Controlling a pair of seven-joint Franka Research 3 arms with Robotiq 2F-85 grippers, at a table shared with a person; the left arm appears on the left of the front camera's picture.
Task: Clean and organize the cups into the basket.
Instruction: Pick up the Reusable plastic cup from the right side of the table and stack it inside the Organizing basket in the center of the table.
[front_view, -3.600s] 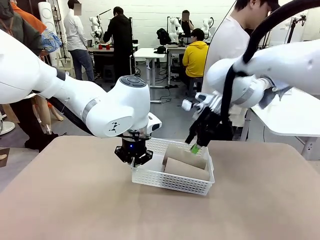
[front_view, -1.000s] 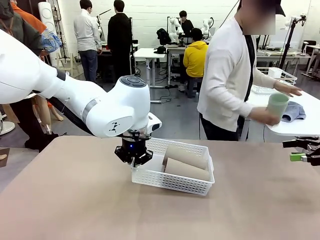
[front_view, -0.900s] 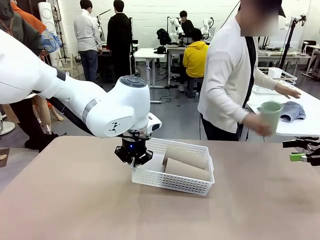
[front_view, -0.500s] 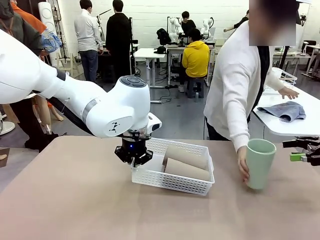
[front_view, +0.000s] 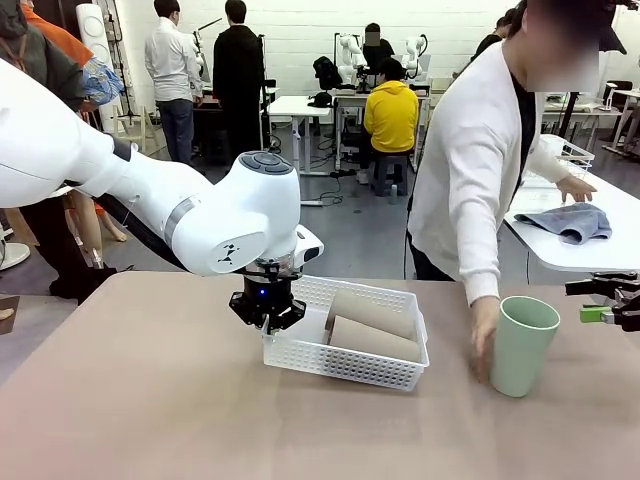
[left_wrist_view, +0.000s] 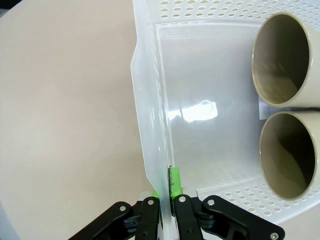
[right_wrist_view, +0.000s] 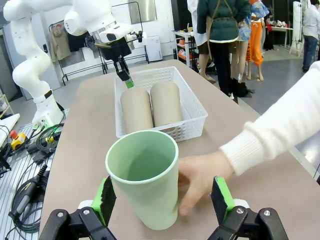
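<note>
Mint cup (front_view: 522, 345) upright near basket (front_view: 340, 362); person's hand (front_view: 483, 345) against it, maybe gripping.

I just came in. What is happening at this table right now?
The left gripper is shut on one wall of the white basket, where two brown cups lie side by side. To the basket's right, a person's hand holds a green cup upright on the table. The right gripper is open near that cup and touches nothing.
</note>
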